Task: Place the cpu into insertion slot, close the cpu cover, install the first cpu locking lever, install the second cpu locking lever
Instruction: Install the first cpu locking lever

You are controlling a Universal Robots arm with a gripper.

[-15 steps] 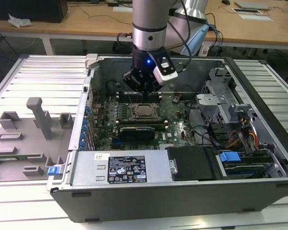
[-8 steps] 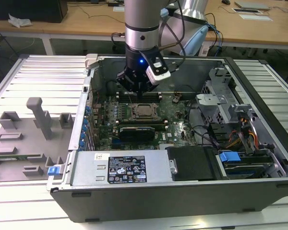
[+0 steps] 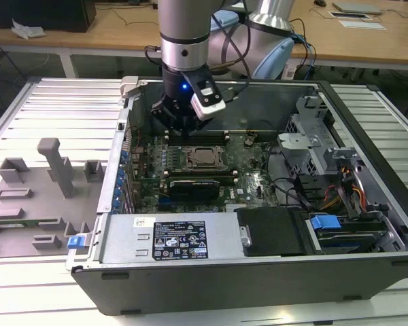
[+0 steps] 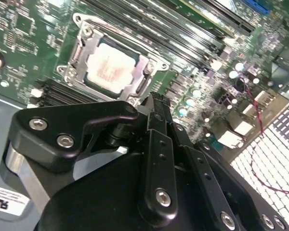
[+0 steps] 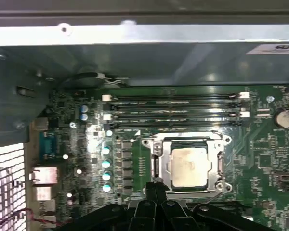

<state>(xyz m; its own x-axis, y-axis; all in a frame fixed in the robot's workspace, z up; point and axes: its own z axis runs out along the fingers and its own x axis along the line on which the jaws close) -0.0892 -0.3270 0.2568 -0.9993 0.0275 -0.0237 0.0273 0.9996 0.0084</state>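
My fingers (image 5: 151,188) are pressed together tip to tip with no gap between them and nothing in their hold. In both wrist views they come to one black point; my gripper (image 4: 156,100) points down at the board.

The cpu (image 5: 189,166) is not between my fingers. It lies just beside the tips, flat in the insertion slot (image 5: 148,143), with its pale silvery-tan face up. The cpu cover (image 5: 218,166) lies down around it, so the chip shows through the square opening of the frame. In the first wrist view my tips sit at the slot's near corner, on the side towards the row of round capacitors (image 5: 106,163). I cannot tell whether they touch the silver rim. In the exterior view my gripper (image 3: 181,128) hangs over the board, and the cpu (image 3: 204,157) lies near it, a little to the exterior view's right.

Beyond the slot run the long black memory slots (image 5: 176,108), side by side on the green motherboard (image 5: 260,159). The rear ports (image 5: 45,144) stand at the board's edge. All of this sits inside the open computer case (image 3: 190,288), with the labelled power supply (image 3: 180,238) along its near side. The case rests on a slatted metal table (image 3: 54,95), and a grey fixture plate (image 3: 34,183) lies at the exterior view's left
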